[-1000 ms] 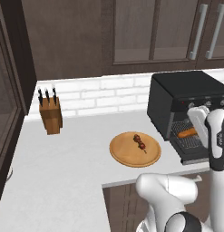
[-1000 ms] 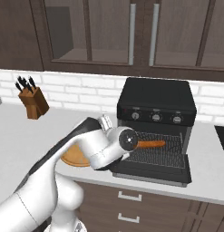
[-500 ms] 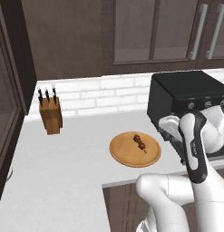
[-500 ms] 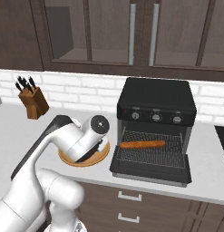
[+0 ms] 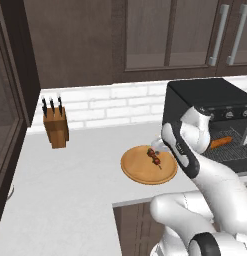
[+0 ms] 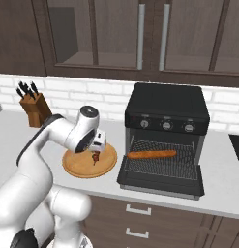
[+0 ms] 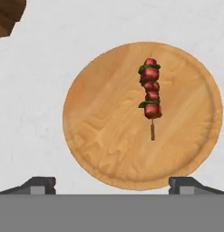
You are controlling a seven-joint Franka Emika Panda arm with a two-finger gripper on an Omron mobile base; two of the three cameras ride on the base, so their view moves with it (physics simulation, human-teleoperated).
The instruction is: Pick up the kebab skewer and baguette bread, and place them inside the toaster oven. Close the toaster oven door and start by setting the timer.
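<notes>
Gripper (image 7: 111,183) hangs over the wooden plate (image 7: 104,136), jaws spread wide, nothing btwn them; in the hand view its two dark fingertips (image 7: 38,185) sit at the plate's near edge, one each side. From the right base view the gripper (image 6: 97,144) is above the plate (image 6: 77,167), apart from the food.

Kebab skewer (image 7: 150,93) lies flat on the plate, off-centre, red meat chunks w/ bits of green, bare stick end poking out toward the gripper side. Same skewer (image 5: 155,156) seen on the plate (image 5: 140,172) from the left base view.

Baguette bread (image 6: 152,154) lies lengthwise on the wire rack (image 6: 164,162) inside the toaster oven (image 6: 167,106). Toaster oven door (image 6: 159,181) is dropped open, flat out front over the counter (image 6: 222,193) edge. Three knobs (image 6: 166,125) in a row above the opening.

Knife block (image 5: 56,129) stands by the brick backsplash, well apart from the plate, at the left.
</notes>
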